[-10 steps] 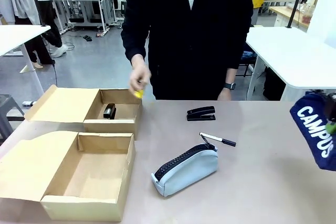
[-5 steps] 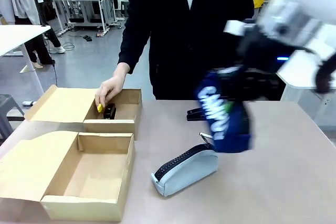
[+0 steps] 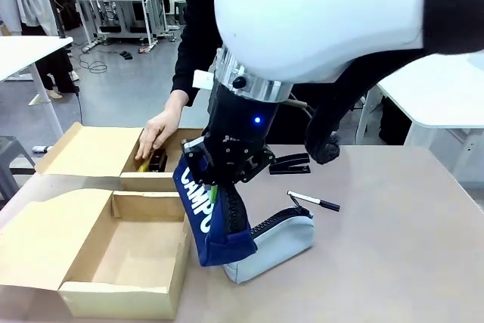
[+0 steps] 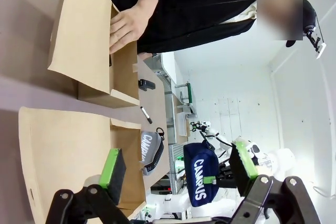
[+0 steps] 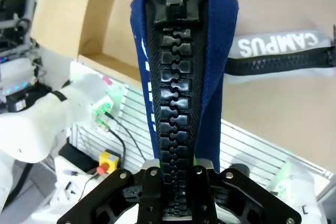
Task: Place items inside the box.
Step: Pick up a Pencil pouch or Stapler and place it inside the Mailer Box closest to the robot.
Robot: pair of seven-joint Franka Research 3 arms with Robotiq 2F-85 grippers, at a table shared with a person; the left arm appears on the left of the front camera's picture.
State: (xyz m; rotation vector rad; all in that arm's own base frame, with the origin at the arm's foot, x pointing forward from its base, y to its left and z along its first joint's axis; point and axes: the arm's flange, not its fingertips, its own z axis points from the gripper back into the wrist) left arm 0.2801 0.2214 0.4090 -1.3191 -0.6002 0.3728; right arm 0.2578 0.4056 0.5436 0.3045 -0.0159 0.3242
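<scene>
Swung across, your right claw (image 3: 215, 189) clamps the dark blue pouch (image 3: 221, 236) beside the box (image 3: 113, 300); next, clear its rim.

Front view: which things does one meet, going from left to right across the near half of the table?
open cardboard box → dark blue pouch, held by the right gripper → grey pouch → black marker
</scene>
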